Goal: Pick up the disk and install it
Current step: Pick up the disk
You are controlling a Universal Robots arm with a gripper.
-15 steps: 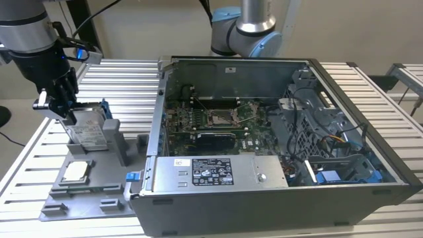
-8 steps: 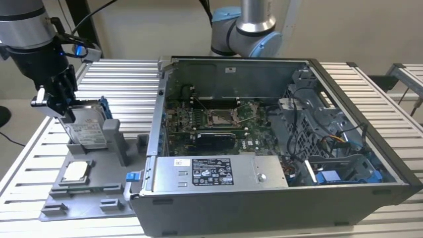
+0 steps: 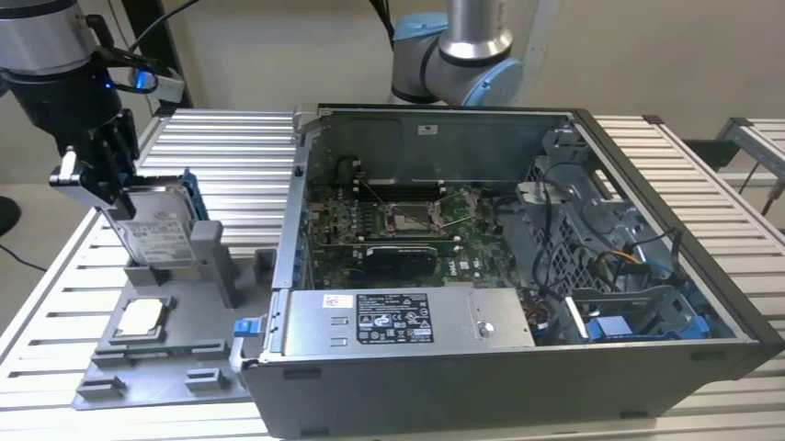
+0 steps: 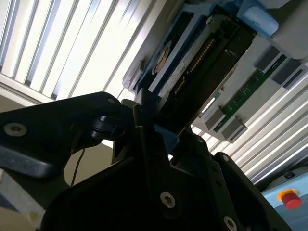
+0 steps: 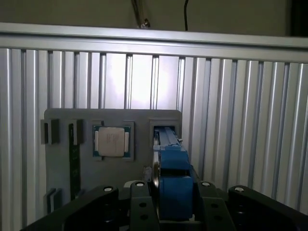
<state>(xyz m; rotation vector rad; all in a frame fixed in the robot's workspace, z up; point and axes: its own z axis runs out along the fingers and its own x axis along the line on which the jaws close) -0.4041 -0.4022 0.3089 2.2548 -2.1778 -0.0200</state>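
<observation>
Jaws clamp the disk by its blue carrier, disk upright. Risk: the plastic frame may flex or slip, so the disk could snag the grey holder beneath the jaws.

The silver worktop of long ribbed metal bars carries a flat grey plastic holder plate on the exterior view's left and, just beside it, a big open dark grey computer box.

Black claw clamps the edge-on blue-framed disk at the grey plastic plate's slot, beside a square silver chip, above ribbed aluminium worktop.
</observation>
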